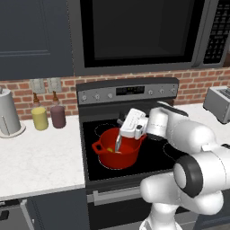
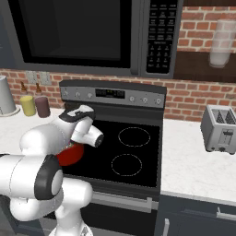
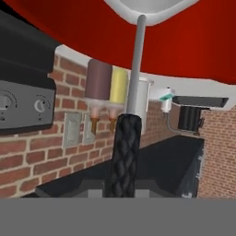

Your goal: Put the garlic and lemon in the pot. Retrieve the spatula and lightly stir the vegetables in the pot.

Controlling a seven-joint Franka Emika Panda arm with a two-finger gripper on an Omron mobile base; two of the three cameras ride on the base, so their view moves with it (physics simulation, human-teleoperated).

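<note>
From the left base view, the red pot [image 1: 117,152] sits on the front left burner of the stove [image 1: 134,148], and the white arm reaches across to hold the claw [image 1: 120,131] just above its rim. The spatula [image 1: 118,143] hangs down from the claw into the pot, its head low against the inside. A small patch of yellow by the head looks like the lemon [image 1: 110,150]; the garlic I cannot pick out from here. Two jars stand on the surface [image 1: 40,152] to the left, a yellow jar [image 1: 39,118] and a maroon jar [image 1: 57,116], well apart from the pot.

From the right base view, the arm's own bulk covers most of the pot [image 2: 70,156]; only a red sliver shows beside the wrist. A toaster [image 2: 220,128] sits far off to the right.

In the hand view, rolled nearly upside down, the spatula's black handle [image 3: 123,156] runs up from between the fingertips, so the claw appears closed on it, with the grey shaft ending in the pale head against the pot's red wall [image 3: 184,37].

The risk I see is in the stirring: the head lies close to the wall, so a wide sweep could shove the light pot across the glass top. The handle could also twist in the grip, or the fruit could be flicked over the rim.
</note>
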